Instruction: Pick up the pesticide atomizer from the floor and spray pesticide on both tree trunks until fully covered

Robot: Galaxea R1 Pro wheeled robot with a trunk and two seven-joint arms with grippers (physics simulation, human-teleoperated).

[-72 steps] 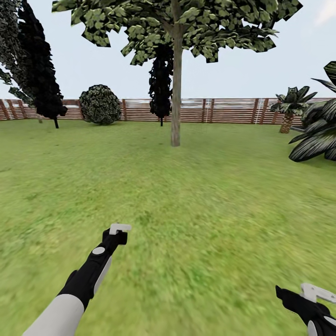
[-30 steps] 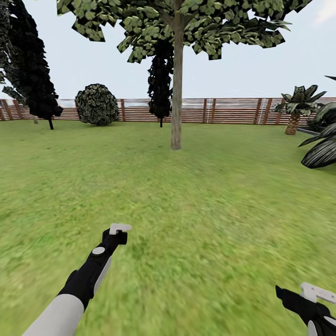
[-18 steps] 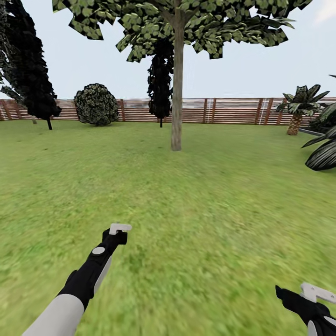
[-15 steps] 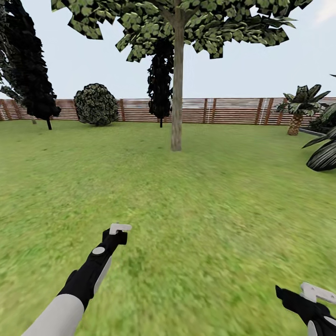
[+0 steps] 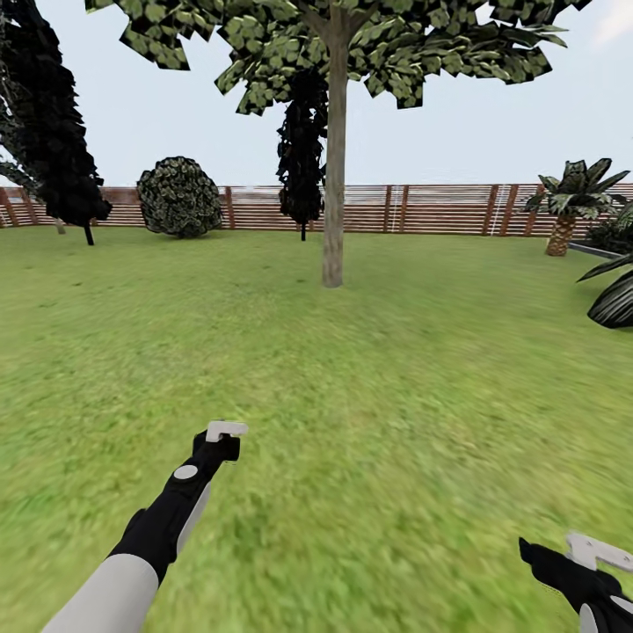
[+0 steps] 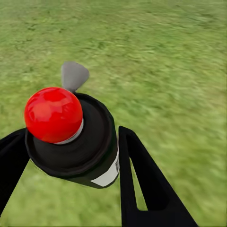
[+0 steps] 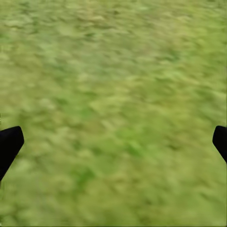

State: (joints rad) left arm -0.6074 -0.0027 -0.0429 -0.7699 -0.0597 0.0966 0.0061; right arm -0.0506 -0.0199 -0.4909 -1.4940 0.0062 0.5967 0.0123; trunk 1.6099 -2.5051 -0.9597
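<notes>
The pesticide atomizer, a black can with a round red knob on top, a grey nozzle tab and a white label at its side, sits between the two black fingers of the left tool, which are clamped against its body, with blurred grass behind it. In the head view the left tool is held out low over the lawn at the end of a black and white forearm, a pale piece showing at its tip; the can itself cannot be made out there. The right tool sits at the lower right corner of that view, and in its own wrist view its two dark fingertips stand far apart at opposite edges with only grass between them, so it is spread and holds nothing. Ahead across the grass, well apart from both tools, one tree rises with a straight grey-brown tree trunk and a blocky green crown at the top. Behind it runs the brown slatted fence. A dark narrow conifer stands just behind the trunk, another dark conifer at far left, a round shrub by the fence, and a short palm at right with dark striped leaves nearer.
</notes>
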